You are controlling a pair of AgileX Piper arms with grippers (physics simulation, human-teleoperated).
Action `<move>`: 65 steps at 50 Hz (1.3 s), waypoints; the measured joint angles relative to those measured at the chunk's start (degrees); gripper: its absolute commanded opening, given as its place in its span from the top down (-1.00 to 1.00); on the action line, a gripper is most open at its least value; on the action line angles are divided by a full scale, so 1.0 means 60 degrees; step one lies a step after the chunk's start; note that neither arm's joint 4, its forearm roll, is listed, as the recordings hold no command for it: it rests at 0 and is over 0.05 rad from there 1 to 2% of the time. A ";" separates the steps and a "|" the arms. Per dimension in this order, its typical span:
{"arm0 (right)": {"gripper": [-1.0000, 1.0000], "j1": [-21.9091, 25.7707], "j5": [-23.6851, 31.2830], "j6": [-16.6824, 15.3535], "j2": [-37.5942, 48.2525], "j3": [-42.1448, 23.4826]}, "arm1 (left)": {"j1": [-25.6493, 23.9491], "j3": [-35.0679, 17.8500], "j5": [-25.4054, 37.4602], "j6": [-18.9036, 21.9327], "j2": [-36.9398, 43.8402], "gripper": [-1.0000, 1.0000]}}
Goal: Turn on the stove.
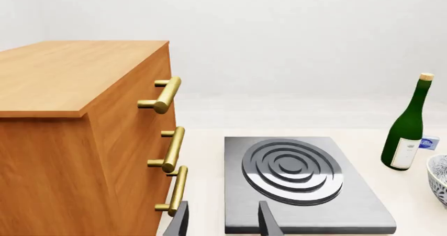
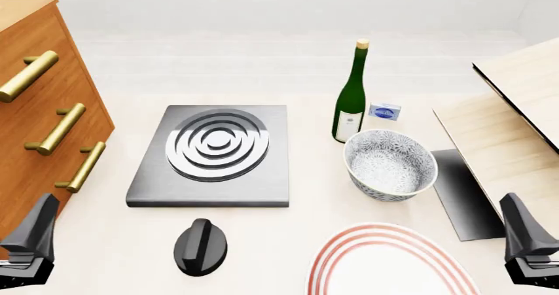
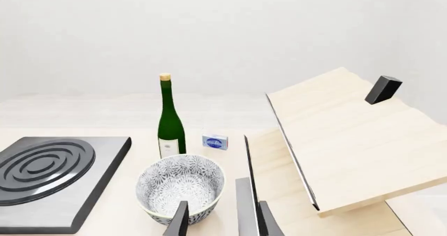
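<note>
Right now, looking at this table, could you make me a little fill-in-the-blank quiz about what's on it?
1. The black knob lies on the table just in front of the ____.
2. The green bottle stands upright just behind the patterned ____.
3. The wooden cabinet left of the stove has ____ brass handles.
4. Both the left gripper and right gripper hold ____.

Missing words: stove; bowl; three; nothing

wall [image 2: 262, 7]: plain white | surface [image 2: 288, 242]: pale cream | wooden drawer cabinet [image 2: 35, 112] with brass handles stood at left edge
</note>
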 measured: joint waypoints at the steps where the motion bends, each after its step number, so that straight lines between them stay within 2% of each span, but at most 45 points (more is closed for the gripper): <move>1: -1.00 0.0000 -0.0001 0.0001 0.0005 -0.0003 | 0.0000 -0.0001 0.0002 -0.0001 0.0002 -1.00; 15: -1.00 -0.0001 -0.0019 0.0003 0.0050 -0.0023 | -0.0054 -0.0056 -0.0036 0.0093 0.0269 -1.00; 34: -1.00 -0.0002 -0.0068 0.0004 0.0103 -0.0026 | -0.0372 -0.1418 0.0111 0.0770 0.2719 -1.00; 40: -1.00 -0.0002 -0.0044 0.0004 0.0087 -0.0033 | -0.0687 -0.1914 0.0399 0.0974 0.3314 -1.00; 51: -1.00 -0.0002 -0.0034 0.0004 0.0077 -0.0034 | -0.1434 -0.2307 0.0666 0.1341 0.4286 -1.00; 65: -1.00 -0.0003 -0.0021 0.0003 0.0071 -0.0041 | -0.2495 -0.2696 0.1158 0.1405 0.4984 -1.00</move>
